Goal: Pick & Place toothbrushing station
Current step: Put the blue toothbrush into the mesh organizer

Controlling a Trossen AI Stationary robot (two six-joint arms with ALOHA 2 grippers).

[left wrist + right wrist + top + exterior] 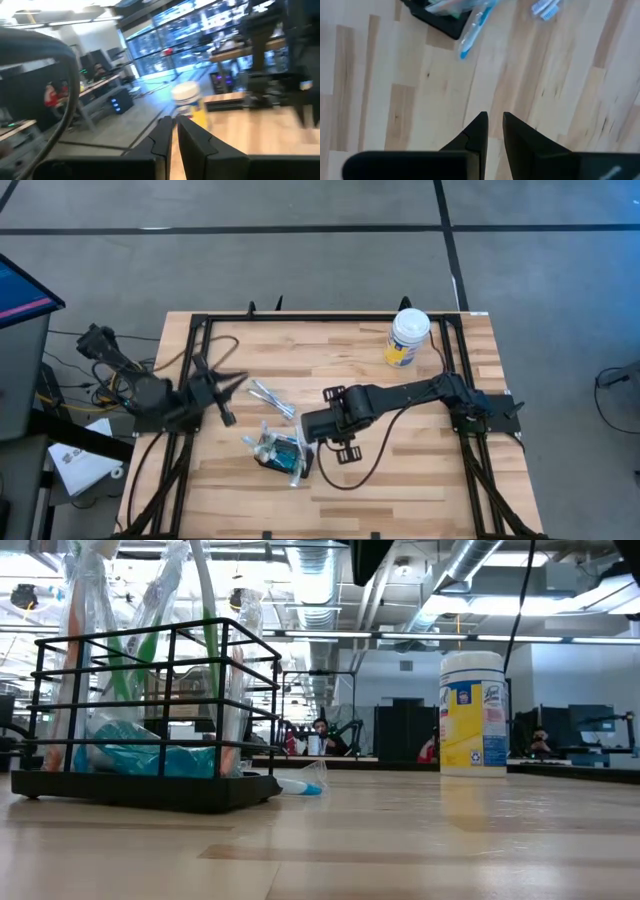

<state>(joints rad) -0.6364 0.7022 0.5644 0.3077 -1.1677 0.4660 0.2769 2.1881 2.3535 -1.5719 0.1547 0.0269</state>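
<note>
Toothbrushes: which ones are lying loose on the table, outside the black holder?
The wrapped pair lying flat on the bare wood, apart from the holder and between it and the left end effector. The other wrapped brushes sit in or against the holder.

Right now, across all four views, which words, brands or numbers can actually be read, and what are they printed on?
"Lysol" (partly legible): the yellow label of the white-lidded canister.
Smaller print on that label: too small to read.
Black wire toothbrushing station and its wrapped toothbrushes: no readable text.
</note>
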